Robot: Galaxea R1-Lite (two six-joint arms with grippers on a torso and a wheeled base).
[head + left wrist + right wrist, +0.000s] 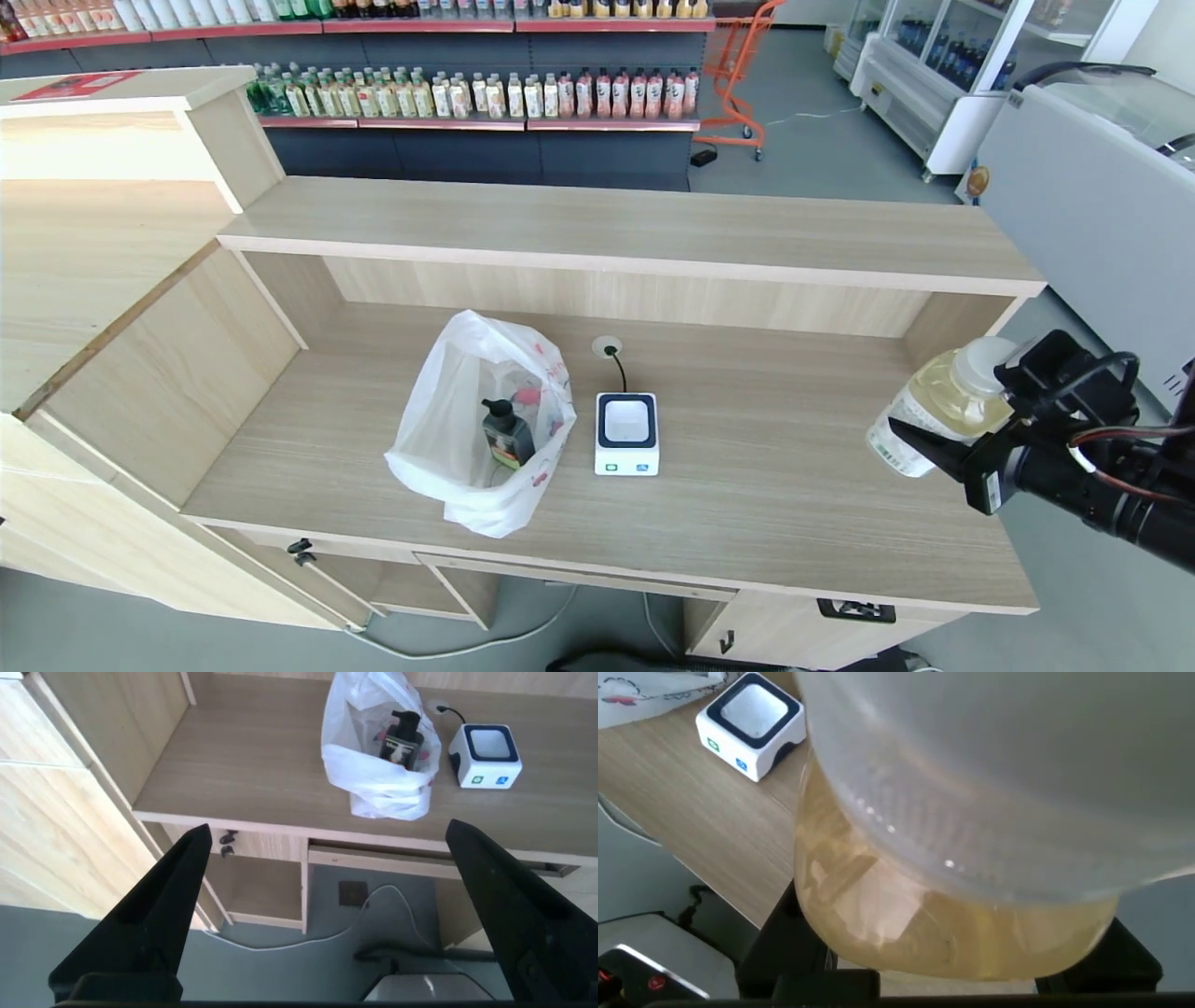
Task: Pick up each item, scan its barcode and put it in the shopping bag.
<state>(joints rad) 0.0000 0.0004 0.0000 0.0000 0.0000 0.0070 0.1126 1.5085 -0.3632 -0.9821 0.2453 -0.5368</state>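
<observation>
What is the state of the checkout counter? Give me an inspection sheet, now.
Surface: wooden counter, recessed behind a raised ledge.
Job's things: white shopping bag stands open with a dark pump bottle inside; scanner sits beside the bag; bottle of yellowish liquid is held at the counter's right end.
Clutter: nothing seen.
Grippers: right gripper shut on the bottle of yellowish liquid; left gripper open and holding nothing, in front of the counter.
Cables: black cable runs from the scanner to a hole in the counter; white cable lies on the floor.
Surroundings: drink shelves, chest freezer.
</observation>
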